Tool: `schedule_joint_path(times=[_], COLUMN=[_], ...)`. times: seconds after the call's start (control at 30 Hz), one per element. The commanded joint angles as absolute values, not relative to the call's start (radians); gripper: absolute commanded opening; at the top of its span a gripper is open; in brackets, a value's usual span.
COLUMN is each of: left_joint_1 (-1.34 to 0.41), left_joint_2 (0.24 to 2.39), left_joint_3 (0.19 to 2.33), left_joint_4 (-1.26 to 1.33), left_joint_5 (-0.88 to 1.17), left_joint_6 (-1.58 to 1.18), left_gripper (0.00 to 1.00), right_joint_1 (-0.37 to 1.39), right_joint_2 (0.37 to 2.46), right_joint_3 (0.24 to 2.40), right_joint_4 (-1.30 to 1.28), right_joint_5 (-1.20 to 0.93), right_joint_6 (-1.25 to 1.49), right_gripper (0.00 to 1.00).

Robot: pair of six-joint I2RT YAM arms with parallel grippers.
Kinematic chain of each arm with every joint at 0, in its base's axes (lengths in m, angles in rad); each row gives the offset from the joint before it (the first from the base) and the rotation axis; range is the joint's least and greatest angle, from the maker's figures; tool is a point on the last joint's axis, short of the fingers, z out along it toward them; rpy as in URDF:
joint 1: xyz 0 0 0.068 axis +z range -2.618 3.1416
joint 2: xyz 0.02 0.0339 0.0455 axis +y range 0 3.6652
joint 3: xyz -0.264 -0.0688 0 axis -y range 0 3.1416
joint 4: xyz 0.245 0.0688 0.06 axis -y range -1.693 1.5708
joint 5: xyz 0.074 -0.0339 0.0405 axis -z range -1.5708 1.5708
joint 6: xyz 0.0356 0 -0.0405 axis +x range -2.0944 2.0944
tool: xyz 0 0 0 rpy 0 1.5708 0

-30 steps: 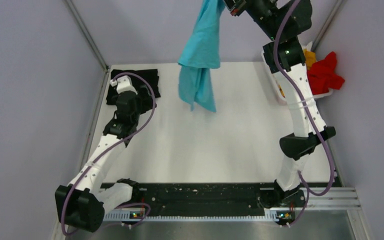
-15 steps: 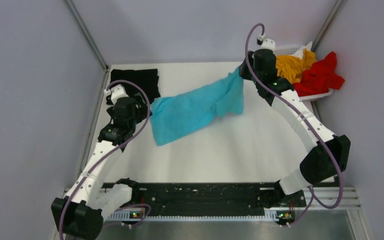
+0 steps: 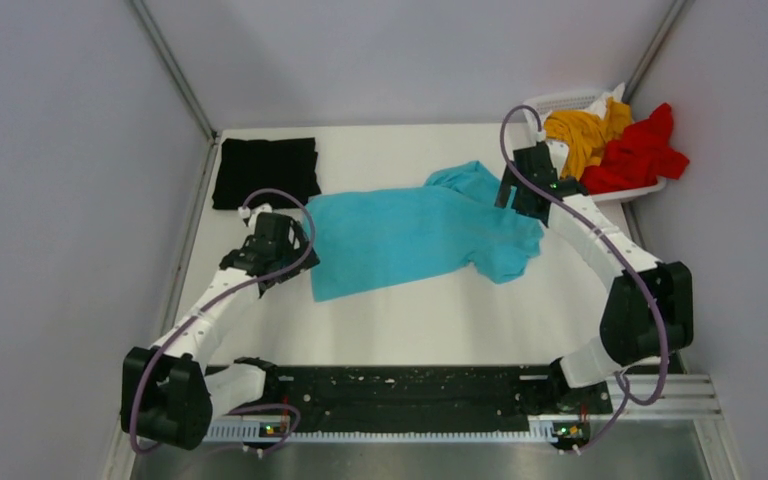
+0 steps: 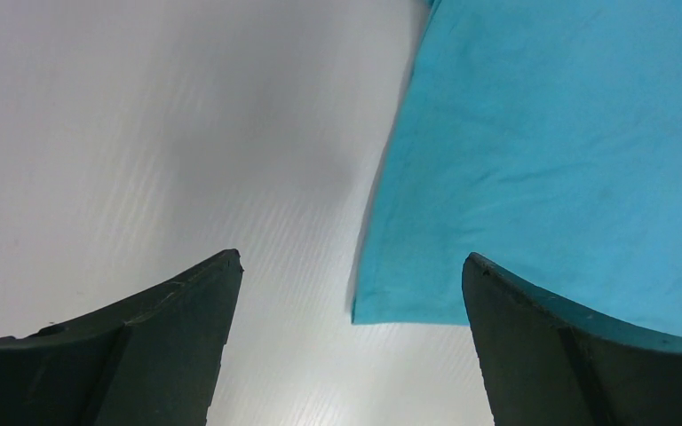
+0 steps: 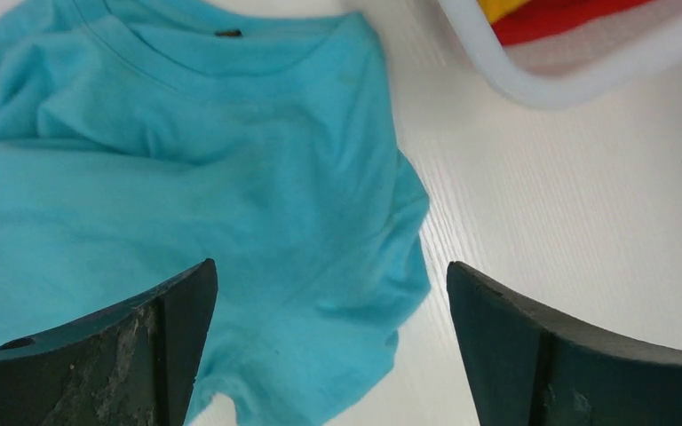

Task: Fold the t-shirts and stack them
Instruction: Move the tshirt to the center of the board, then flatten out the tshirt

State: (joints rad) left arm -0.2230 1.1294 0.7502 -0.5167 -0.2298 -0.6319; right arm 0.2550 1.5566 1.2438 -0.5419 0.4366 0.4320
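Dropped by the right end effector (image 5: 330, 266), now wide like the left end effector (image 4: 351, 262), the turquoise cloth t-shirt (image 3: 410, 235) should be flattened first.

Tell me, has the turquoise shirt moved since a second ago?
Yes. The turquoise t-shirt came down from hanging in the air to lying on the table, between the black t-shirt and the basket.

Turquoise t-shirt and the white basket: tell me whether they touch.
Apart. The right wrist view shows bare table between the turquoise t-shirt and the white basket, at its rim.
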Motion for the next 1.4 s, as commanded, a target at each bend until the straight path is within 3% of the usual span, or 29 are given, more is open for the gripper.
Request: schedule_joint_path(times=[0.0, 0.2, 0.53, 0.7, 1.0, 1.07, 1.13, 1.37], left_joint_1=[-0.218, -0.218, -0.219, -0.227, -0.305, -0.327, -0.340, -0.341], left_joint_2=[1.109, 1.172, 1.354, 1.352, 1.398, 1.425, 1.446, 1.392], left_joint_3=[0.681, 0.620, 0.621, 0.590, 0.624, 0.641, 0.656, 0.728], left_joint_4=[-0.511, -0.443, -0.396, -0.406, -0.488, -0.492, -0.503, -0.506], left_joint_5=[-0.153, -0.030, 0.149, 0.174, 0.075, 0.059, 0.027, -0.045], left_joint_6=[-0.688, -0.731, -0.734, -0.731, -0.748, -0.758, -0.768, -0.749], left_gripper=[0.99, 0.92, 0.52, 0.39, 0.37, 0.26, 0.00, 0.00], right_joint_1=[0.260, 0.260, 0.250, 0.225, 0.200, 0.198, 0.198, 0.199], right_joint_2=[1.416, 1.310, 1.229, 1.200, 1.216, 1.218, 1.219, 1.228], right_joint_3=[1.109, 0.978, 0.861, 0.840, 0.829, 0.818, 0.798, 0.702], right_joint_4=[-0.490, -0.460, -0.487, -0.497, -0.529, -0.529, -0.523, -0.485], right_joint_5=[0.452, 0.486, 0.509, 0.502, 0.457, 0.435, 0.401, 0.292], right_joint_6=[0.491, 0.545, 0.593, 0.597, 0.582, 0.595, 0.607, 0.652], right_gripper=[0.99, 0.99, 0.99, 0.99, 0.99, 0.98, 0.96, 0.82])
